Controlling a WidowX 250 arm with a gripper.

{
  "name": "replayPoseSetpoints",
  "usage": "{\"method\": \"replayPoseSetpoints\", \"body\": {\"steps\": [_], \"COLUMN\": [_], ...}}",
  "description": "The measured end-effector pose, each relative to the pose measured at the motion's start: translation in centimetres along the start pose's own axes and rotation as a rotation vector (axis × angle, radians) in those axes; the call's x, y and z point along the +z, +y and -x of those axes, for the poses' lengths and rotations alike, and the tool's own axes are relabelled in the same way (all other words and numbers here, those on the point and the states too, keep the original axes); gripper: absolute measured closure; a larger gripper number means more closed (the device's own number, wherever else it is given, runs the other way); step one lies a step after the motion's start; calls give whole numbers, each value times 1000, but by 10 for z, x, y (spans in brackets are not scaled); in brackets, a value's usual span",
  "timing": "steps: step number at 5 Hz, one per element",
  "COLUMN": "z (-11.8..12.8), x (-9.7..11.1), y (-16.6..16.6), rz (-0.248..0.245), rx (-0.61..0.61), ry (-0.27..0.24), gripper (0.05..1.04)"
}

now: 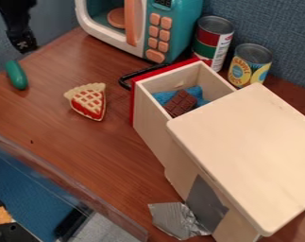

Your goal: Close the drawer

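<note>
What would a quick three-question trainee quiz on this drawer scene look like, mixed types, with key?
1. True or false: the drawer stands open, its front away from the wooden cabinet.
2. Choose one. On the blue material inside the drawer lies: a) a pie slice; b) a chocolate bar; c) a tin can.
3. Fill in: the black handle is on the drawer's ____ front panel.

Key: 1 true; 2 b; 3 red.

Print is seen on the red can (pixel 208 49) and yellow can (pixel 249 68) near the tabletop's (pixel 50 106) back edge and on the microwave's (pixel 185 34) display (pixel 163 3), but cannot be read reliably.
</note>
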State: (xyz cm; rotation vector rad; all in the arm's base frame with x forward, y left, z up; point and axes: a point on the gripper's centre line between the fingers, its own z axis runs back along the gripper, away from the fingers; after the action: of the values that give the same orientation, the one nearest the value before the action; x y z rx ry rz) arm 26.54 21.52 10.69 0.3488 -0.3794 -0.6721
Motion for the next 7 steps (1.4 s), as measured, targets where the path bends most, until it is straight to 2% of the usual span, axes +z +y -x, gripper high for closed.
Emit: {"method": "replayPoseSetpoints", "body": {"steps": [1,2,3,4,7], "z": [-10,-27,-45,-67,-120], "x": [-14,-30,-47,-54,-57], "y": [5,6,5,0,-36], "rz": [108,190,219,244,325], "rx": [-235,-444,-547,-640,-740], "ry": [-42,-109,-160,-202,-224], "gripper": [83,83,83,83,83]}}
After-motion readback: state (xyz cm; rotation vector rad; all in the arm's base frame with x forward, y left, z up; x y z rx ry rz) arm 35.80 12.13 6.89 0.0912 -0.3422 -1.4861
